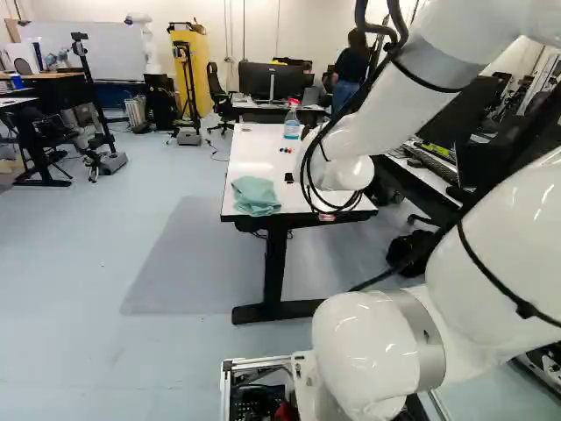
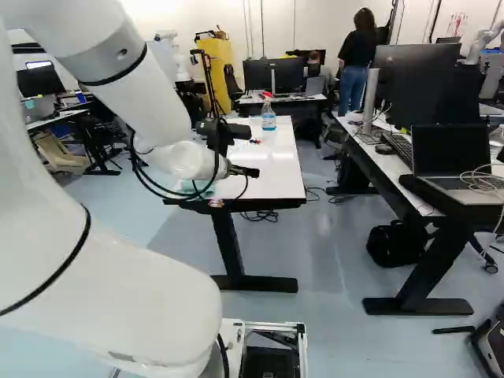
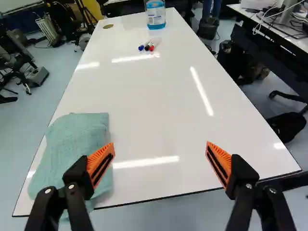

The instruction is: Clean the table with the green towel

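Bench: 1 white, glossy top (image 3: 154, 101) is seen ahead of the arm, carried on dark legs; light streaks are reflected in its surface.
Green towel: 1 bunched cloth (image 3: 72, 144) is laid at the near corner of the bench, at the left of the bench top in the left base view; its lower part is draped over the near edge.
Pincer: 1 unit (image 2: 250, 151) is held over the near end of the bench; its 2 fingers are spread wide, and nothing is gripped.
Orange pads: 2 are fitted (image 3: 102, 163), with bare bench top shown between them; 1 finger is seen across the towel's side in the wrist view, and contact cannot be determined.
Markers: 3 are grouped (image 3: 147, 46) toward the far end of the bench, well apart from the towel; blue, black and red ends are shown.
Spray bottle: 1 clear container (image 2: 268, 120) is stood upright beyond the markers; blue liquid, a label and a red nozzle are visible.
Disc: 1 small brown round (image 3: 108, 26) is set in the bench top near its far corner.
Laptop: 1 unit (image 2: 453, 157) is placed, opened, on the side desk at the right of the right base view.
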